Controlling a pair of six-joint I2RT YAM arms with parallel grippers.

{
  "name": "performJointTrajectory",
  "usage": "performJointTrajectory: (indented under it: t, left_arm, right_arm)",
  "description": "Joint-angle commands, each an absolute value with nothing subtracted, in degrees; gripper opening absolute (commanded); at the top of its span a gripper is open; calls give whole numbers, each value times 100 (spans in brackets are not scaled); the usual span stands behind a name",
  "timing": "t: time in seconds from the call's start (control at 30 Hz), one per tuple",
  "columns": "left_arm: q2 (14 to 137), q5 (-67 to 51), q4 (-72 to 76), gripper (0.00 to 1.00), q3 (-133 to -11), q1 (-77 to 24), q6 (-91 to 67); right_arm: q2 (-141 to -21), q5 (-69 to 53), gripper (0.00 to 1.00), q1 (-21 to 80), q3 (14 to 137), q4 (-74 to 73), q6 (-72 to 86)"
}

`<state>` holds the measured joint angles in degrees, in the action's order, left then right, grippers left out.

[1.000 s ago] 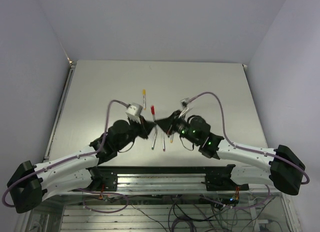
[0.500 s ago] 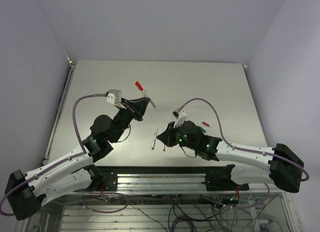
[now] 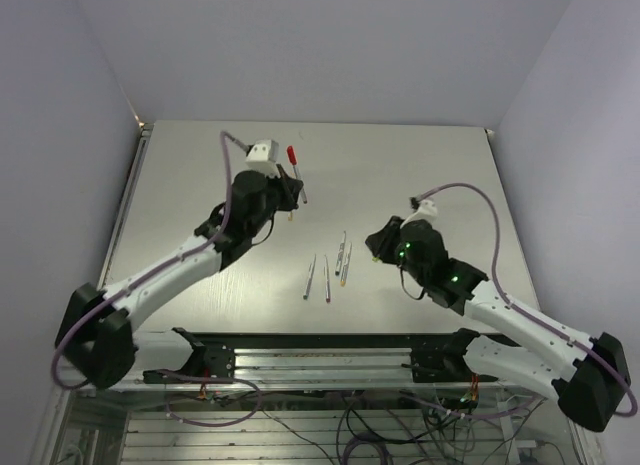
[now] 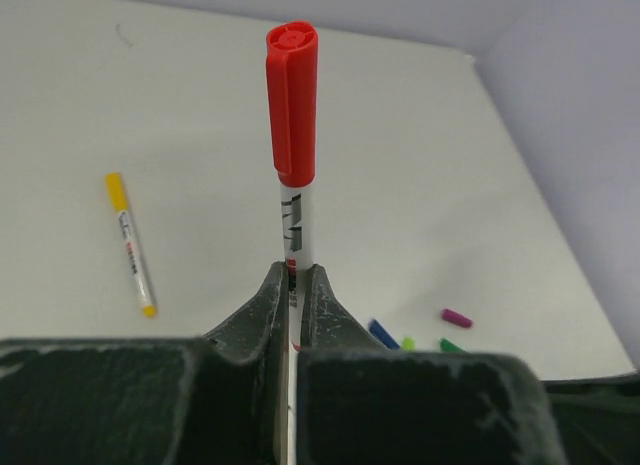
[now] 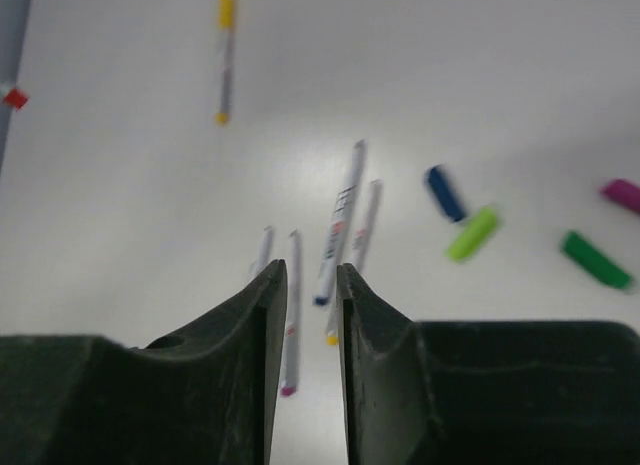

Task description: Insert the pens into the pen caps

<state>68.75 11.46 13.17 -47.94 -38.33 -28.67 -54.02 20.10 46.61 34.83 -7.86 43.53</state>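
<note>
A slim silvery-grey marker pen with a red plastic cap [image 4: 293, 135] fitted on its end is gripped by the barrel between the closed fingers of the left gripper [image 4: 296, 281]. It is held up above the pale grey table [image 3: 420, 175], over the far part, left of centre. A second grey pen with a yellow cap [image 4: 130, 247] fitted is seen lying flat on the table, apart from the others. Four uncapped silvery-grey pens [image 5: 340, 220] are laid close together, roughly parallel, toward the near middle of the table. Four loose stubby plastic caps are scattered to their right: a blue cap [image 5: 443, 192], a light green cap [image 5: 472, 233], a dark green cap [image 5: 595, 260] and a magenta cap [image 5: 622, 194]. The right gripper [image 5: 310, 275] is positioned just right of the uncapped pens, its jaws narrowly parted with nothing between them.
</note>
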Motion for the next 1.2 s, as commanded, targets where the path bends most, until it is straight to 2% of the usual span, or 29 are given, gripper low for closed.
performJointTrajectory:
  t: [0.0, 0.3, 0.53, 1.17]
  left_arm:
    - [7868, 672, 198, 7, -5836, -3446, -2817]
    - [10054, 122, -968, 7, -7486, -3044, -2768]
    - [11156, 129, -1589, 7, -8401, -3015, -2753]
    - [12208, 779, -2328, 7, -9002, -2962, -3210]
  right_arm:
    - [-5066, 1609, 28, 3641, 3652, -1482, 4274]
    - [-5169, 1527, 29, 3440, 3746, -1572, 4242]
    - [-5061, 1513, 29, 3440, 3720, -1568, 4267]
    - [-5037, 1463, 27, 3437, 3476, -1336, 4329]
